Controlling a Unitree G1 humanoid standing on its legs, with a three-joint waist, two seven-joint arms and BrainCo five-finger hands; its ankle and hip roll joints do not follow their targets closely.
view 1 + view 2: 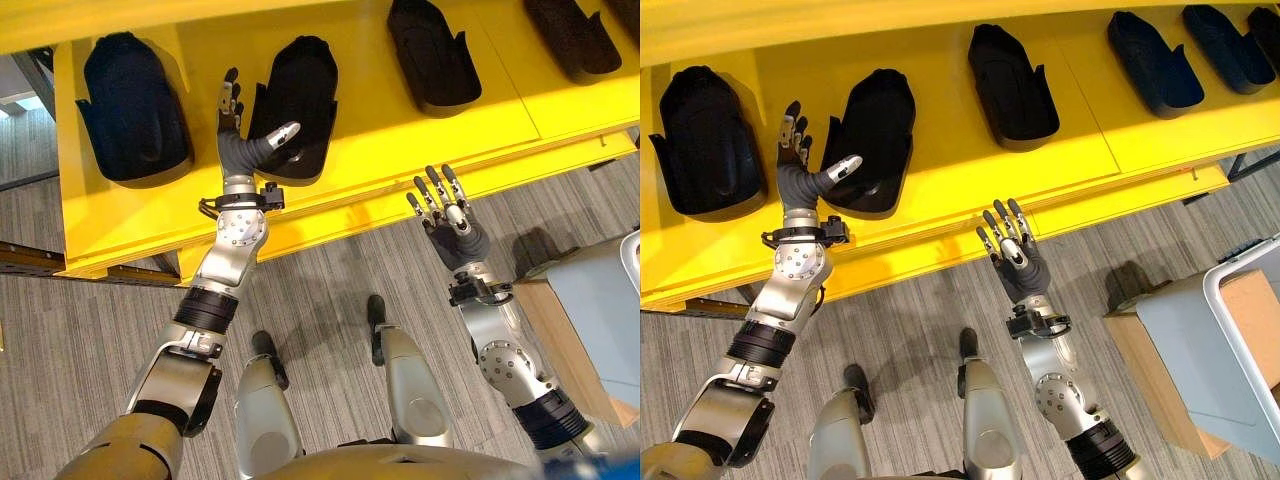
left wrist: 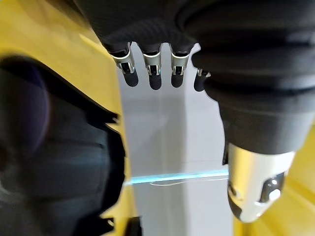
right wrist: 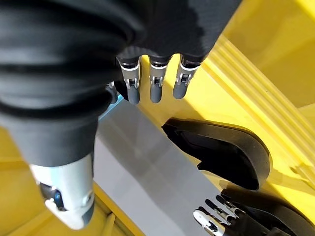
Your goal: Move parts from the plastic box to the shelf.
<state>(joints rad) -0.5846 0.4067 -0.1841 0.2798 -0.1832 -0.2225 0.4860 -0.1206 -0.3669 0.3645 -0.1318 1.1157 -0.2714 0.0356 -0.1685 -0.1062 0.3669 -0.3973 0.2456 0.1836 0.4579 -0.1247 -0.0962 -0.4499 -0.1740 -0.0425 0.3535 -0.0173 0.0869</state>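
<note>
Several black moulded parts lie in a row on the yellow shelf [image 1: 400, 140]. My left hand [image 1: 238, 150] is raised over the shelf, open, fingers straight. Its thumb [image 2: 251, 191] reaches over the near edge of the second part from the left [image 1: 295, 100]. That part also shows beside the fingers [image 2: 155, 73] in the left wrist view as a dark shape [image 2: 54, 162]. My right hand [image 1: 455, 235] hovers open and empty above the floor, just in front of the shelf's front edge. The grey plastic box [image 1: 1230, 340] stands at the far right.
Other black parts rest at the shelf's left [image 1: 132, 105], middle [image 1: 432, 55] and right [image 1: 572, 35]. A cardboard box [image 1: 1150, 370] sits under the plastic box. Grey striped carpet lies between the shelf and the box.
</note>
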